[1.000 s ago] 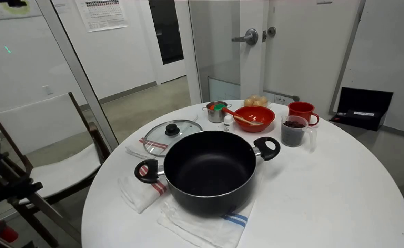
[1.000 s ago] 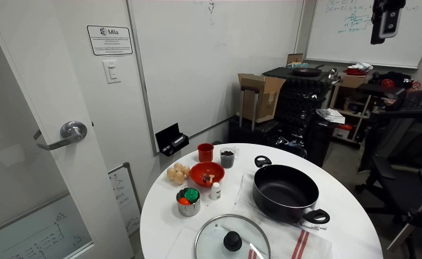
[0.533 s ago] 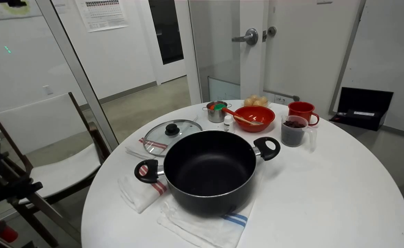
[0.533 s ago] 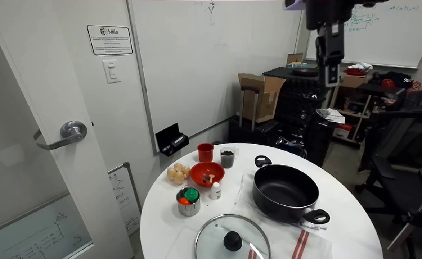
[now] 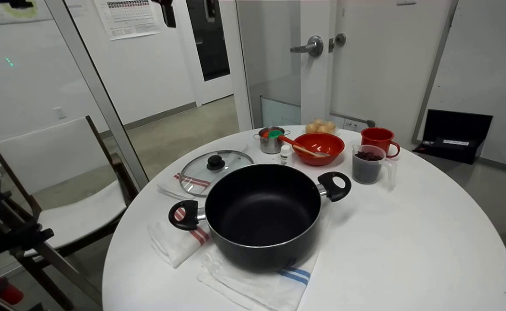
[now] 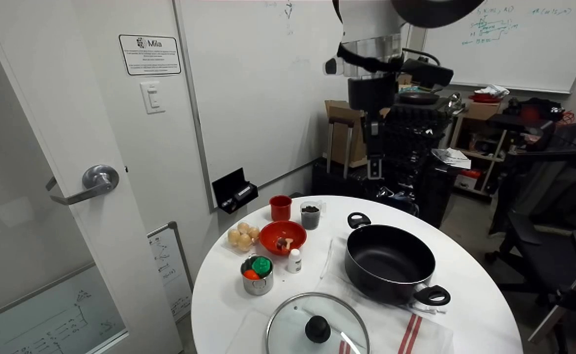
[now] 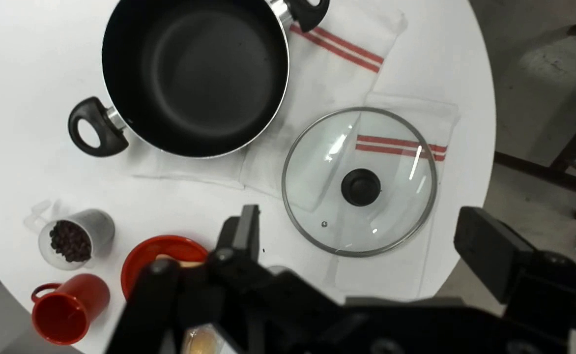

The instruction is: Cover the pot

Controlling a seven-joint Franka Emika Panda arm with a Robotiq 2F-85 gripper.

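Note:
The pot is wide, black and uncovered, with two side handles, and shows in both exterior views [image 5: 264, 216] [image 6: 390, 260] and at the upper left of the wrist view [image 7: 194, 73]. A glass lid with a black knob lies beside it, knob up, partly on a towel, in both exterior views [image 5: 231, 166] [image 6: 317, 328] and in the wrist view [image 7: 360, 187]. My gripper is open and empty, high above the table, in both exterior views [image 5: 189, 15] [image 6: 375, 169]. In the wrist view its fingers [image 7: 364, 233] stand wide apart, with the lid visible between and beyond them.
Folded towels [image 5: 257, 287] lie under the pot and lid. Behind stand a steel pot [image 5: 271, 146] with toy vegetables, a white bottle [image 5: 286, 155], a red bowl [image 5: 317, 160], eggs [image 5: 320, 126], a red mug [image 5: 377, 137] and a measuring cup [image 5: 367, 172]. The table is round.
My gripper has moved left and down in an exterior view, from the upper right corner. It has come into view at the top of an exterior view. The pot and lid have not moved.

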